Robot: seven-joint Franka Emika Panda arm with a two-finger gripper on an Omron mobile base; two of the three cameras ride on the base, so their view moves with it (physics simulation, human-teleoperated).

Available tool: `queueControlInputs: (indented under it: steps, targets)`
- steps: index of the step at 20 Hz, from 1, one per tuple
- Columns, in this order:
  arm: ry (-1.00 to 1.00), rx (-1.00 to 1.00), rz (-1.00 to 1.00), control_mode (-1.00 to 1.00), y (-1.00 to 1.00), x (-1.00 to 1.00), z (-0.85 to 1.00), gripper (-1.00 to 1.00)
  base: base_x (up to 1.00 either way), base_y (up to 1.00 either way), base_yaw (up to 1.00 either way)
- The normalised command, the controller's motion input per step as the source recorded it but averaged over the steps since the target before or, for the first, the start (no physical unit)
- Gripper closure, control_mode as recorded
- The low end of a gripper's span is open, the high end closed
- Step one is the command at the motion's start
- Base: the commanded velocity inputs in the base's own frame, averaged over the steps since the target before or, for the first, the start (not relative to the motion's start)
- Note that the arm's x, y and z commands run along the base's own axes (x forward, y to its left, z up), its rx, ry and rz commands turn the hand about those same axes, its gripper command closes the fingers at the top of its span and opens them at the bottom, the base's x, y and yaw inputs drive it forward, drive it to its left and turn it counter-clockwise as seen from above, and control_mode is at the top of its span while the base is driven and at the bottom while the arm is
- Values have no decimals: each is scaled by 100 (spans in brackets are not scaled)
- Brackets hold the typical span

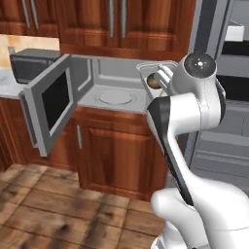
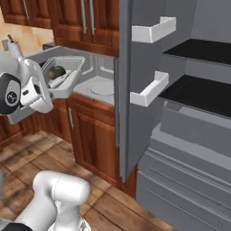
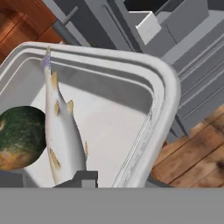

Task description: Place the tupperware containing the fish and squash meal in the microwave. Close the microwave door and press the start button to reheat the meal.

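At the near rim of the tupperware (image 3: 144, 78), one dark finger (image 3: 83, 178) of the gripper (image 2: 50, 88) shows, pressed to the tub's wall; the fingers look clamped on that rim and carry the tub in the air. Inside it lie a pale fish (image 3: 63, 131) and a green-brown squash (image 3: 19, 138), side by side. Just beyond the tupperware stands the microwave (image 1: 114, 80), its door (image 1: 48, 109) swung wide to the left, turntable (image 1: 115, 97) bare. Right of the tub rises the open refrigerator (image 2: 180, 113). Left of the microwave, a dark toaster oven (image 1: 31, 63) sits on the worktop (image 1: 7, 87).
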Motion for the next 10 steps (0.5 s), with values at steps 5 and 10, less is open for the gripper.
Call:
queueControlInputs:
  steps: [5,10]
  targets:
    - [0,0,0,100,0,0,0,100,28,37,-41]
    - [0,0,0,100,0,0,0,100,41,59,-19]
